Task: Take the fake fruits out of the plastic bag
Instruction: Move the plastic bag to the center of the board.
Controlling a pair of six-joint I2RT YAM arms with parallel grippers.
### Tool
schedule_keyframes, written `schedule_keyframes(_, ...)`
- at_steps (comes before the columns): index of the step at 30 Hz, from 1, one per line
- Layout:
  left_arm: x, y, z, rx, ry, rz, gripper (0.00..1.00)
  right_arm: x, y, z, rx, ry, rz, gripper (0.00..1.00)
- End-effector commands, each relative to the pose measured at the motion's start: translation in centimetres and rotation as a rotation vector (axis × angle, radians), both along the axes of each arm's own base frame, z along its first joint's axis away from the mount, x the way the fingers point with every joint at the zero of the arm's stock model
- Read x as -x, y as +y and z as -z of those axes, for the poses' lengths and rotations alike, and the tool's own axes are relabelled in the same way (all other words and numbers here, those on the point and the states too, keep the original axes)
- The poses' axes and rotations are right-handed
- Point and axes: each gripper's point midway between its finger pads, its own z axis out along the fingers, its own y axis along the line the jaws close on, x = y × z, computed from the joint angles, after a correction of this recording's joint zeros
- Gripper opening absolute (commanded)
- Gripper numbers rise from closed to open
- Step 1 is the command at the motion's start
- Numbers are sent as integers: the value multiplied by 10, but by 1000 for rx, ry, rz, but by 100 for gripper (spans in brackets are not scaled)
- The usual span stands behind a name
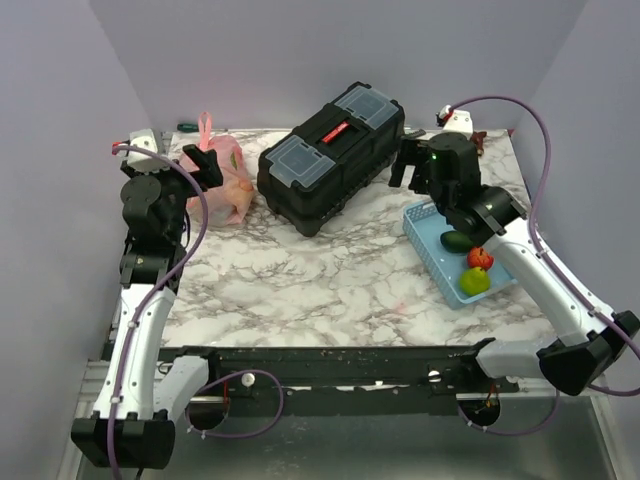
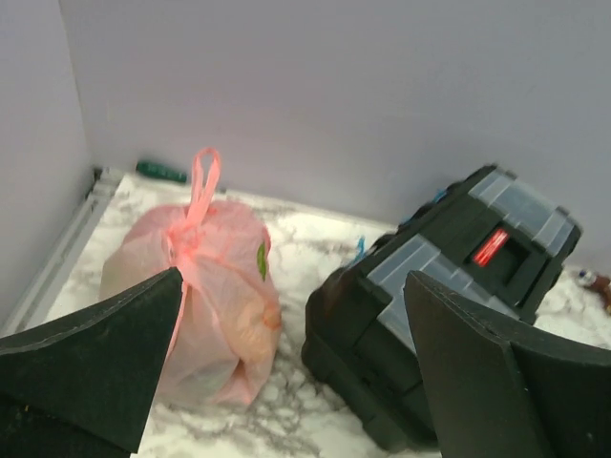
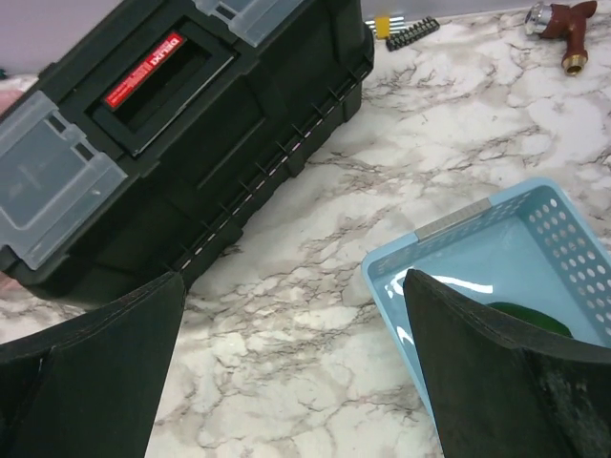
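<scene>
Left claw point(image 2: 294, 277) is spread wide and empty, pink bag point(image 2: 215, 286) just ahead, leftish. Right claw point(image 3: 294, 277) is wide too, black toolbox point(image 3: 191, 143) ahead-left, blue basket point(image 3: 458, 224) by its right finger.

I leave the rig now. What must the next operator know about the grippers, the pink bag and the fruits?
Left gripper: open, empty, facing the pink bag, not touching it.
Right gripper: open, empty, over the blue basket, beside the black toolbox.
Done: the basket holds a dark green fruit, a red fruit and a yellow-green fruit.
Left: the bag bulges, with shapes showing through; its handles look tied.
</scene>
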Motion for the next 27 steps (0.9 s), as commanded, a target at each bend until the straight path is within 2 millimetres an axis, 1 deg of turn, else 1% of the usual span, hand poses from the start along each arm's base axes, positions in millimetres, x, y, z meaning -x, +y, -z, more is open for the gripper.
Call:
schedule_keyframes(1,-18,2,41,67,169,14,99,8,0,-15,-76,-27,9,100)
schedule_keyframes(2,-23,0,46,77,190,23,99,7,2,-10,-74,-15,5,100)
schedule_keyframes(3,-27,9,53,89,214,-2,99,6,4,-3,-64,7,4,100)
schedule_keyframes(5,-35,17,65,124,278,-23,99,4,4,7,-49,38,13,100)
schedule_keyframes(6,-40,15,72,147,316,-2,99,3,5,12,-45,50,17,100)
schedule_keyframes(8,-48,18,86,204,383,11,99,2,8,24,-42,84,15,100)
schedule_keyframes(11,-61,22,108,345,485,65,99,4,15,41,-50,140,-5,100)
schedule_keyframes(12,-65,22,112,371,511,87,99,6,16,46,-55,155,-5,100)
schedule_keyframes(14,-71,27,127,377,562,68,99,9,18,57,-69,172,-15,100)
schedule_keyframes(16,-76,32,141,392,598,47,99,12,23,64,-82,175,-49,100)
schedule_keyframes(19,-84,36,154,435,636,51,99,14,26,75,-105,181,-59,100)
schedule_keyframes(21,-87,41,162,425,653,28,99,14,29,81,-119,197,-56,100)
schedule_keyframes(24,-91,52,177,419,686,-25,99,14,31,85,-130,221,-49,100)
schedule_keyframes(27,-93,63,193,463,731,-83,99,16,31,90,-131,244,-41,100)
